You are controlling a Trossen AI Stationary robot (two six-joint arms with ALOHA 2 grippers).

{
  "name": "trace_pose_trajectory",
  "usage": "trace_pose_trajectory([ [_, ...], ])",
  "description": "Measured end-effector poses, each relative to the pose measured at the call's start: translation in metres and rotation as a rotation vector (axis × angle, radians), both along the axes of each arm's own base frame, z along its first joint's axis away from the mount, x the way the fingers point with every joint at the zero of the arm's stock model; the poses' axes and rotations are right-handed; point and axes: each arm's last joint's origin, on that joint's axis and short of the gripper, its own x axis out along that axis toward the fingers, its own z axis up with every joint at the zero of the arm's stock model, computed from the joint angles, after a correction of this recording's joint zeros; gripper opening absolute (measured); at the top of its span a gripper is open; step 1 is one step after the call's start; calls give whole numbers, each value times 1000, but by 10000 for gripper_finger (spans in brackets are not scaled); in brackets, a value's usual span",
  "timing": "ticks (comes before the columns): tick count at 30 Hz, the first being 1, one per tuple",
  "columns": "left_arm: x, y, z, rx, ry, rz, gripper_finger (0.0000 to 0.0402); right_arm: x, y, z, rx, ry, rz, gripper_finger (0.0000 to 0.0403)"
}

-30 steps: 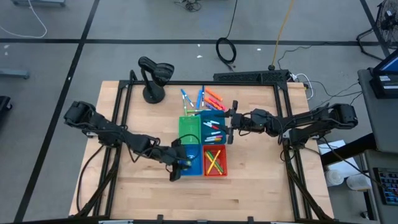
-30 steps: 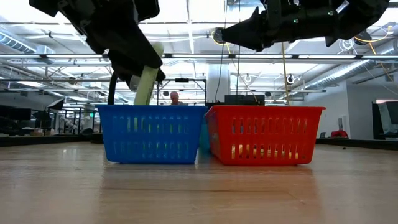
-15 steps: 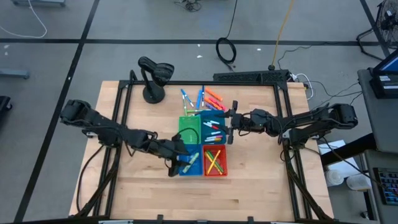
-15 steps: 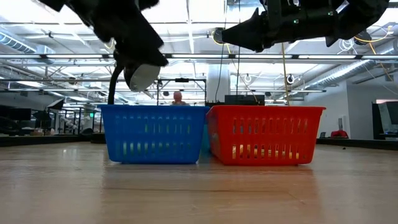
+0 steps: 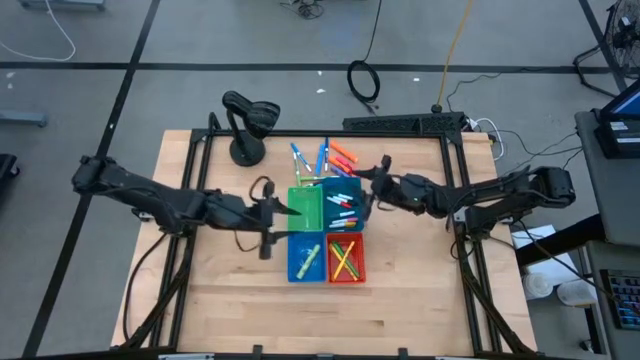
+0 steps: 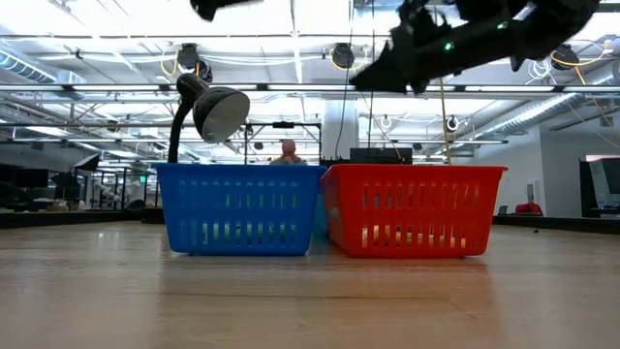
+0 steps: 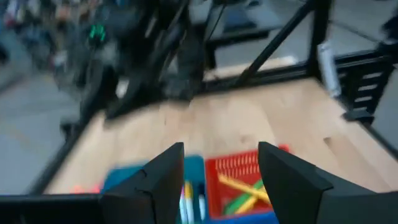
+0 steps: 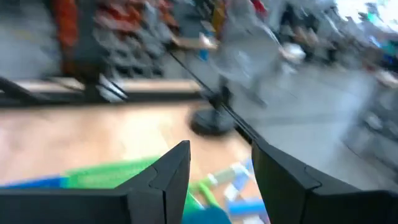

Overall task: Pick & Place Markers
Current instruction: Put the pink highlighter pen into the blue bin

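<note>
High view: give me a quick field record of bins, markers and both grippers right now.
bins: green, teal, blue, red, in a square block
loose markers: cluster on the table behind the bins
blue bin: one green marker
red bin: yellow and green markers
left gripper: open, empty, beside green bin
right gripper: open, empty, near teal bin

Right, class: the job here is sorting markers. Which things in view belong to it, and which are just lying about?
Part of the job:
- loose markers on the table
- green bin
- teal bin
- blue bin
- red bin
- left hand
- right hand

Just lying about:
- desk lamp
- coiled cable on the floor
</note>
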Motion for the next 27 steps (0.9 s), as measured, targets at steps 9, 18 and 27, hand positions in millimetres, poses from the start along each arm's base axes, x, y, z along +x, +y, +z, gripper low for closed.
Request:
trace_pose_trajectory([
  [9,-4,69,17,51,-89,147,209,13,-47,4,110,255,-169,160],
  [18,-16,143,3,5,-285,100,209,28,-106,-17,231,333,-137,158],
  [27,-31,170,-2,20,-361,193,209,67,-144,-31,299,663,-161,157],
])
